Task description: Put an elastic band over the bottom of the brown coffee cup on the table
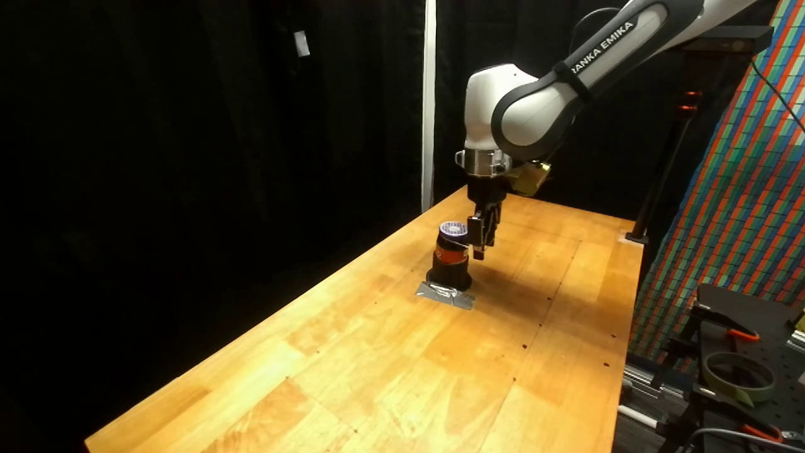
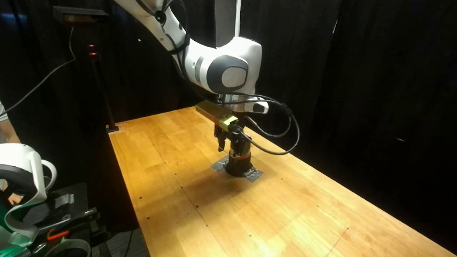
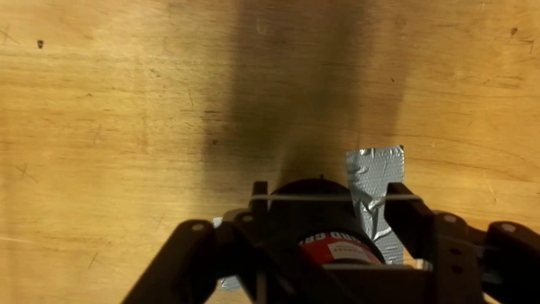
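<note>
The brown coffee cup, dark with an orange-red band, stands upright on a black round base on the wooden table. Its pale round top faces up. It also shows in an exterior view and, partly hidden, in the wrist view. My gripper is open, pointing down, its fingers close beside the cup's upper part. A thin pale elastic band is stretched across the two fingertips in the wrist view. A thin line crosses the cup near its top. I cannot tell whether the band touches the cup.
Grey tape strips flank the black base on the table. A dark post stands at a far table corner. A dark side cart with a tape roll is beside the table. Dark curtains hang behind.
</note>
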Motion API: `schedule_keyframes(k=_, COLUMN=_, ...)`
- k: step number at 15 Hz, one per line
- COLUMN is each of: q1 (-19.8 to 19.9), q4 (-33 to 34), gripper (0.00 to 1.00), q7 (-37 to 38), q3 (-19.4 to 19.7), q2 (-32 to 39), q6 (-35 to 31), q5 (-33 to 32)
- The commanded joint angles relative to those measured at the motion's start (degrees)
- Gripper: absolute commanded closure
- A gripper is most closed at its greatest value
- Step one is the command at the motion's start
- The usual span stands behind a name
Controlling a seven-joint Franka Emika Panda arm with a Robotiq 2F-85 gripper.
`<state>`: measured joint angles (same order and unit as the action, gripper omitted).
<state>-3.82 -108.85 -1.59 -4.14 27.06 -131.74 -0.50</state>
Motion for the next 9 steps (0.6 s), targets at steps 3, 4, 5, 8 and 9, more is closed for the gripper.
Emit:
schedule_keyframes(k=3, q1=0.5, q4=-16.6, gripper=0.73, q7=-0.4, q3=-0.4, q2=-9.1, q6=-16.8, q5=1.1)
schedule_keyframes(k=4, q1=0.4, q4=-19.6, gripper=0.81, q7=-0.1, q3=-0.5, q2=-10.3, q6=-21.9, q5=1.2)
schedule_keyframes(k=5, q1=0.4, q4=-22.4, gripper=0.89, q7=0.1, q3=-0.5, q2=-11.3, q6=-27.0, q5=1.3)
schedule_keyframes(k=8, q1=0.2, q4=-28.5, gripper=0.95, q7=1.3, q3=-0.6, q2=-13.0, q6=-41.6, q5=1.2)
schedule_keyframes(k=9, q1=0.5, q4=-30.5, gripper=0.96, q7=1.0, q3=-1.1, q2=-13.1, q6=-46.3, q5=1.5)
